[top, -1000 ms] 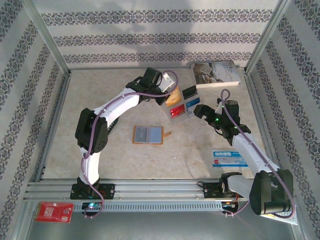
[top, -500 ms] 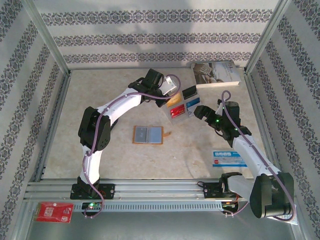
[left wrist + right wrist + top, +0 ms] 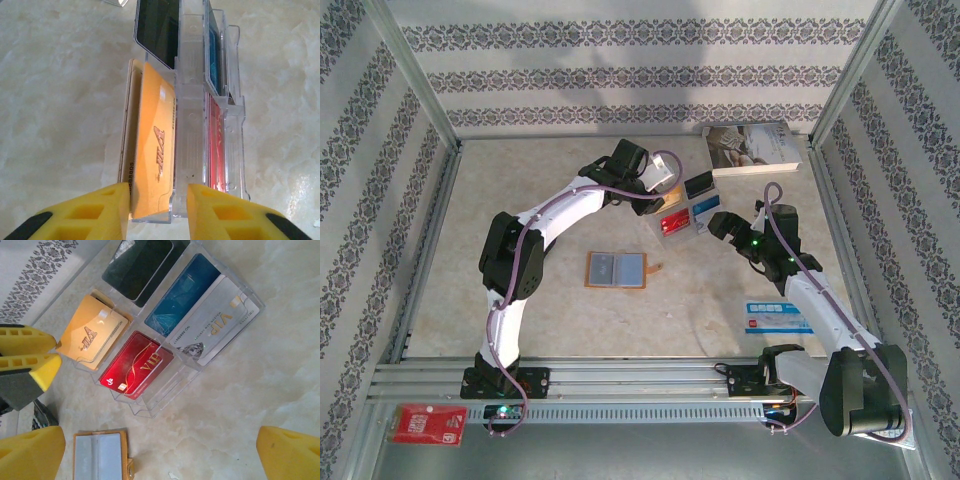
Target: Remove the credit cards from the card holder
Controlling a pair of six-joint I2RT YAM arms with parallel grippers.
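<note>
Card holder (image 3: 616,270) lies open, well apart from my left gripper (image 3: 157,200), jaws parted around an orange card (image 3: 152,155) (in a clear rack (image 3: 190,125)); my right gripper (image 3: 161,440) gapes wide.

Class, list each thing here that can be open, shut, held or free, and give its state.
card holder: open, lying flat
left gripper: open, astride the orange card
orange card: standing in the clear rack
right gripper: wide open, empty
book: closed
</note>
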